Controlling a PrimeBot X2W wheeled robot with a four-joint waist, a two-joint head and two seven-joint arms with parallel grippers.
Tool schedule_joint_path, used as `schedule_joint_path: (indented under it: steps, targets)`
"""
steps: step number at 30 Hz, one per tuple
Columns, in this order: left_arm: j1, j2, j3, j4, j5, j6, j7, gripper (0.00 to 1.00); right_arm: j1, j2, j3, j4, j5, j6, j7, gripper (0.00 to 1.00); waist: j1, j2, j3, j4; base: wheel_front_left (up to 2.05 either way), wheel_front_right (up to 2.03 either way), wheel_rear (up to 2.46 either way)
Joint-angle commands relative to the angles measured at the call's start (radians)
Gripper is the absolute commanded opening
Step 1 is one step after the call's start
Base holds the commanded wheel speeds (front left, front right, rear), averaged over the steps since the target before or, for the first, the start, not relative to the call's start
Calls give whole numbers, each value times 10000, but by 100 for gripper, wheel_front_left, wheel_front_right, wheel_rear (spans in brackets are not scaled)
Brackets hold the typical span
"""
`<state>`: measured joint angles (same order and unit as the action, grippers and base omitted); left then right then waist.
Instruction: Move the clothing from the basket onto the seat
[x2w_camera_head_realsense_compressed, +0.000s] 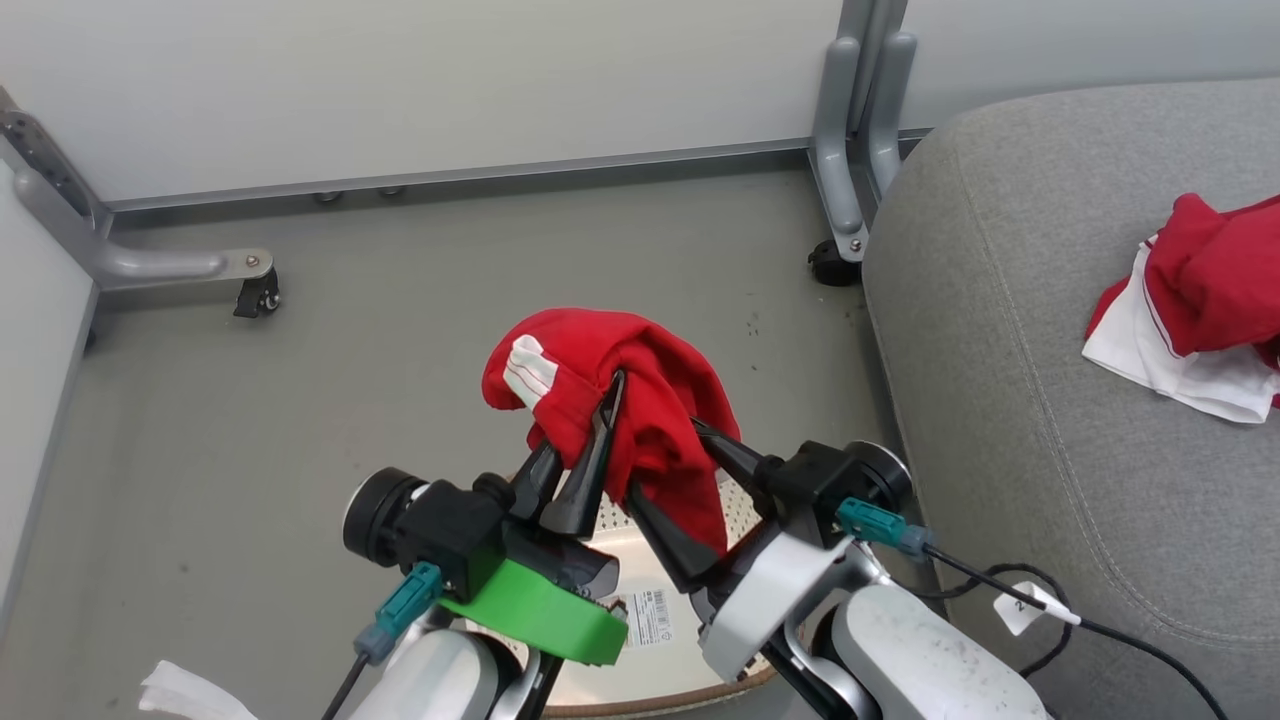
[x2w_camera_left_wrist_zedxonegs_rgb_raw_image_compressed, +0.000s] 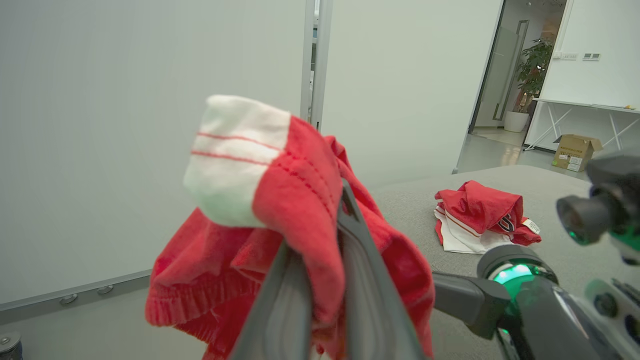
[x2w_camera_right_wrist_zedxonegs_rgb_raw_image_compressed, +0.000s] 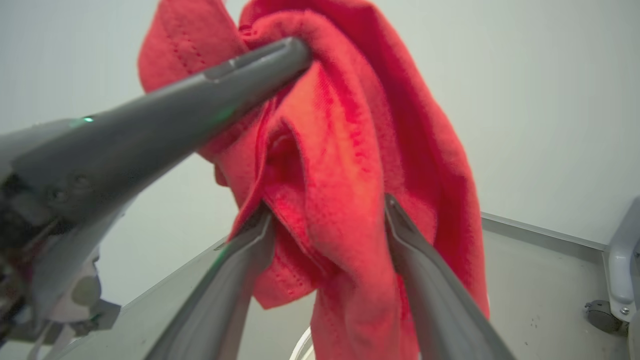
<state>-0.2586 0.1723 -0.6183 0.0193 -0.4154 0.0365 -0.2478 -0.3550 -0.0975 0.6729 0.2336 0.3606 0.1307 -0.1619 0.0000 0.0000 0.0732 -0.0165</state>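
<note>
The robot's left claw (x2w_camera_head_realsense_compressed: 612, 388) is pinching a red garment (x2w_camera_head_realsense_compressed: 585, 345) between fingers pressed tight together, holding it up over the basket (x2w_camera_head_realsense_compressed: 742, 512), which is sitting directly beneath both claws. The cloth is draping over the left claw's tips and hanging down, its long axis running downward and its white striped cuff sticking out on the side away from the right claw. The right claw (x2w_camera_head_realsense_compressed: 665, 460) is standing with fingers spread wide apart, one on each side of the hanging fold, not clamped on it. The seat (x2w_camera_head_realsense_compressed: 1000, 400) is lying off to the right of the right claw and well apart from the left one. That is making the right arm the nearer of the two, though the left is doing the gripping, so the carry is likely calling for a swing rightward across the cushion's rounded edge. A second garment (x2w_camera_head_realsense_compressed: 1210, 280) is already lying crumpled on the seat, farther right. What is showing of the basket's floor below the claws is bearing a label sticker (x2w_camera_head_realsense_compressed: 650, 615) and no cloth I can make out
</note>
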Motion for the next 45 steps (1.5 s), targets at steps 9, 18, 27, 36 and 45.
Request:
schedule_joint_path:
  steps: [9,18,27,36,45]
  targets:
    - [-241,-49,-17,-46,21,-50,-108,0,-855,186,581,935,530,0,-451,0,0,0,22,77,0,0,0]
    - [-140,-65,97,-155,66,35,-138,0,-1031,157,737,1258,740,0,-698,0,0,0,-94,105,0,0,0]
    - [-153,-69,382,-571,338,236,-183,100,-1250,45,517,1178,814,0,-868,0,0,0,-121,165,0,0,0]
    - [348,376,1318,-1591,915,466,-167,100,-1331,-84,-388,1227,585,0,-961,0,0,0,-130,233,0,0,0]
    - [1054,969,609,-1328,922,-10,631,100,-890,-340,-1282,1408,326,0,-991,0,0,0,-127,165,0,0,0]
